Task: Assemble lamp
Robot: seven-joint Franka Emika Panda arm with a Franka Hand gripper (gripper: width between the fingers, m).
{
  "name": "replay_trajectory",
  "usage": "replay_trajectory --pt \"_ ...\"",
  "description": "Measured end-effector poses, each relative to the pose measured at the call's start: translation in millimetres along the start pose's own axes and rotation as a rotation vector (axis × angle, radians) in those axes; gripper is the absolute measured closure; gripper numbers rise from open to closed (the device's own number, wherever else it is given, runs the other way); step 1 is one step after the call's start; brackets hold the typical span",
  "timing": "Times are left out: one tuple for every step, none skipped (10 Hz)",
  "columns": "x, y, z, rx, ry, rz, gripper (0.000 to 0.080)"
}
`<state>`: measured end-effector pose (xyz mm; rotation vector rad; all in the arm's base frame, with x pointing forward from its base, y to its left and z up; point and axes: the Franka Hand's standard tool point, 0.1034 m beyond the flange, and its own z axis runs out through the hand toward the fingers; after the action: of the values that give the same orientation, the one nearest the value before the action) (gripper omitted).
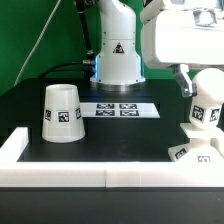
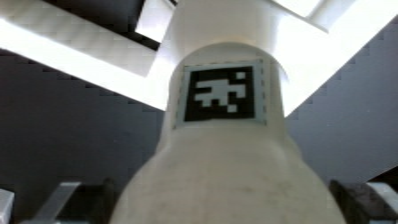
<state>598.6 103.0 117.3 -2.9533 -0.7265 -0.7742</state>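
Note:
The rounded white bulb (image 1: 205, 110) stands upright over the flat square base (image 1: 195, 153) at the exterior view's right. I cannot tell whether they touch. My gripper (image 1: 203, 92) comes down over the bulb's top with a finger on each side and is shut on it. In the wrist view the bulb (image 2: 222, 150) fills the middle, its tag facing the camera. The gripper (image 2: 214, 205) shows only a dark fingertip (image 2: 64, 200) at either edge. The tapered shade (image 1: 62, 112) stands mouth down at the exterior view's left, apart from the gripper.
The marker board (image 1: 120, 108) lies at the middle back, in front of the arm's base (image 1: 118, 55). A low white wall (image 1: 110, 180) runs along the front and up the left side of the black table.

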Motion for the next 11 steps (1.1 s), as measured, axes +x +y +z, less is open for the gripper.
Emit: replay_trajectory --pt "-2.0 -1.2 0.3 -0.01 0.024 -0.001 0.022" --pt "-3.7 -1.3 -0.2 -0.021 0.047 -0.001 0.022" --pt "-6.0 -0.8 -0.6 -0.039 0.087 -0.017 0.022" --pt "-7.5 -0.4 -1.3 -0.056 0.124 -0.023 0.022" --pt "-6.7 -0.3 -0.9 -0.049 0.107 -0.022 0.022" --pt "-7.1 -0.1 -0.6 -0.049 0.107 -0.022 0.0129" --pt "-7.5 -0.3 -0.3 -0.049 0.106 -0.022 0.0109" --pt "-7.5 -0.3 -0.4 -0.048 0.104 -0.021 0.0109" --pt "-7.6 -1.3 -2.0 -0.041 0.089 -0.021 0.0101" --pt "-1.3 -3.2 -9.7 -0.041 0.095 -0.028 0.0101" --pt "2.2 -2.8 -15.8 -0.04 0.092 -0.031 0.0101"
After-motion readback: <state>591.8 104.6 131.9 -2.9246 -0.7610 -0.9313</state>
